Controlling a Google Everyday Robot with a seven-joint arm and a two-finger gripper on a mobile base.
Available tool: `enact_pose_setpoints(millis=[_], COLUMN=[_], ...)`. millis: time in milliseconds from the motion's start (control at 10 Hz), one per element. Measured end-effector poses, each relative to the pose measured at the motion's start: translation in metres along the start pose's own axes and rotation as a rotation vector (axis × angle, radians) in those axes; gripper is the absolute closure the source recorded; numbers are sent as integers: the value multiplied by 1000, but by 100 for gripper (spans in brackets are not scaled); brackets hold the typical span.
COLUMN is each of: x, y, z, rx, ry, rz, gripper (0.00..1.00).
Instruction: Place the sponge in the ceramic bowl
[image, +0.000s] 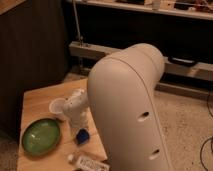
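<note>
One sponge (83, 135), likely soft and light, lies three o'clock of the ceramic bowl (42, 136), under the gripper (80, 128). Its hold cannot be told; the sponge's middle suits pinching.

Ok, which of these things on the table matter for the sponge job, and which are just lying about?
Job: sponge; green ceramic bowl; tool, right over the sponge.
Lying about: white cup; pale patterned object at the near edge of the table.

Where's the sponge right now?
Lower left of the camera view: the sponge is directly below the gripper, just right of the ceramic bowl, over the wooden table.
</note>
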Motion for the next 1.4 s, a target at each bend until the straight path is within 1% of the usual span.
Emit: enact_pose_setpoints(millis=[200, 300, 400, 500, 600, 700, 800, 1000, 1100, 1200, 1300, 1400], x=[15, 24, 35, 48, 56, 55, 50, 40, 34, 29, 27, 26], y=[15, 20, 17, 8, -7, -15, -32, -67, -90, -109, -123, -134], z=[-34, -55, -71, -83, -90, -95, -107, -137, -150, -158, -161, -159], rx=[-9, -8, 3, 35, 70, 77, 81, 80, 91, 108, 127, 149], ry=[25, 39, 50, 63, 68, 72, 81, 91, 92, 87, 84, 84], rz=[14, 11, -3, -25, -55, -69, -92, -136, -165, -188, -211, -236], gripper=[100, 100, 100, 100, 100, 100, 100, 100, 100, 100, 100, 100])
